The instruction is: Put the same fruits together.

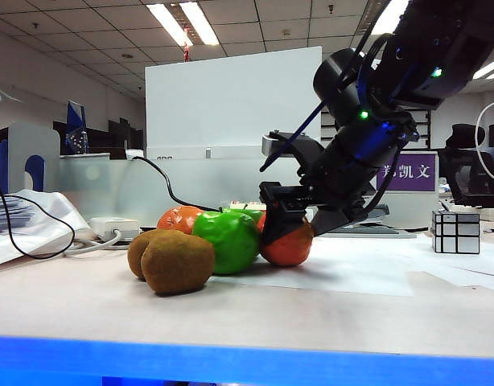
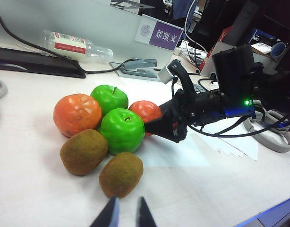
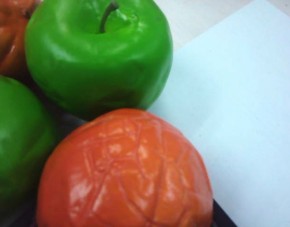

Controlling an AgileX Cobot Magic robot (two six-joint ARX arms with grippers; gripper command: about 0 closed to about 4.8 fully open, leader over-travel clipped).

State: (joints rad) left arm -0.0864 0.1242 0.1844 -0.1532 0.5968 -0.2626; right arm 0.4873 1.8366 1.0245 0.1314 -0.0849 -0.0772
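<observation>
1. Left pincer [image 2: 127, 213] hangs back over the near worktop [image 1: 327, 322] edge, fingers parted, holding nothing.
2. Two kiwis [image 1: 177, 261] lie touching at the left front of the cluster; far orange [image 1: 180, 219] sits behind them.
3. Two green apples [image 1: 227, 240] touch in the middle.
4. Right pincer [image 1: 281, 215] is down on the near orange [image 1: 287, 243], which rests against the apples on the white paper sheet [image 1: 351, 273]; whether the jaws have clamped it, I cannot tell.
5. Judgement: seat both fingers around the orange's widest part, lift clear of the apples, then carry it round to its twin without nudging the kiwis.
</observation>
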